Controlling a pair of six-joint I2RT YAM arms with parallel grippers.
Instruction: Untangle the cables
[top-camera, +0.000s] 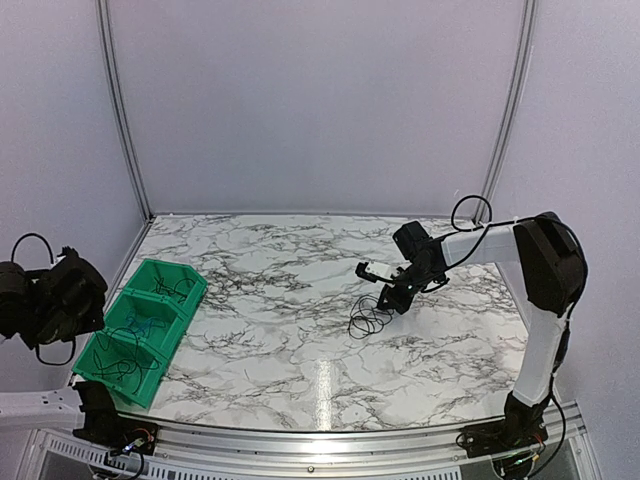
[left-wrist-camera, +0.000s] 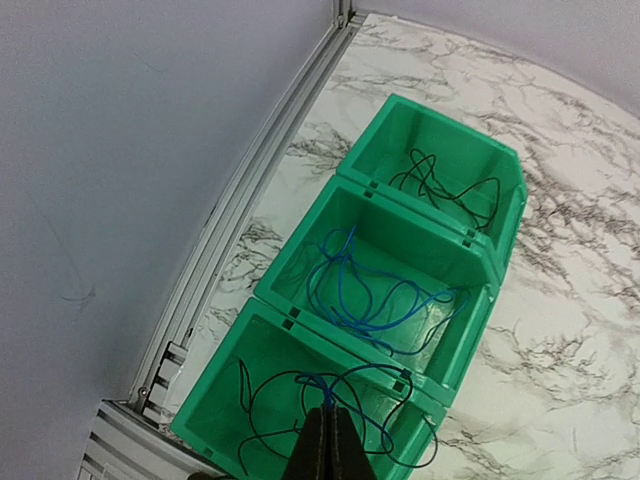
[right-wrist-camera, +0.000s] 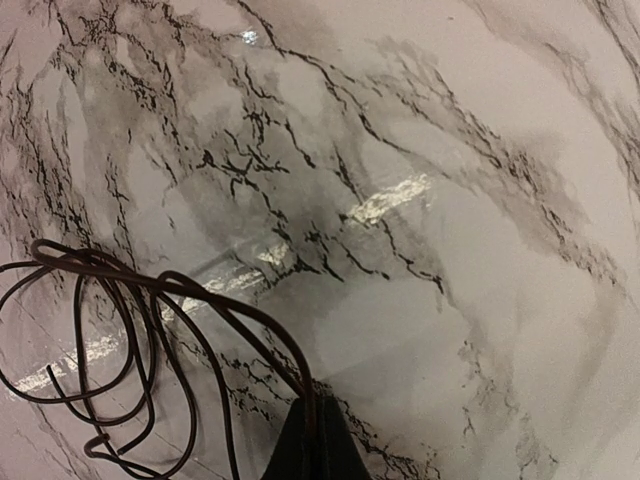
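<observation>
A dark brown cable lies in loose loops on the marble table (top-camera: 368, 315) and shows in the right wrist view (right-wrist-camera: 120, 330). My right gripper (right-wrist-camera: 314, 432) is shut on one strand of it, low over the table; it also shows in the top view (top-camera: 392, 297). My left gripper (left-wrist-camera: 326, 418) is shut on a thin blue strand above the nearest green bin (left-wrist-camera: 215, 400), which holds a dark cable (left-wrist-camera: 262, 392). The middle bin holds a blue cable (left-wrist-camera: 372, 292). The far bin holds a black cable (left-wrist-camera: 445, 188).
The three green bins (top-camera: 140, 318) stand in a row at the table's left edge, next to the metal frame rail (left-wrist-camera: 240, 210). White walls close in the back and both sides. The left arm (top-camera: 50, 300) hangs outside the left edge.
</observation>
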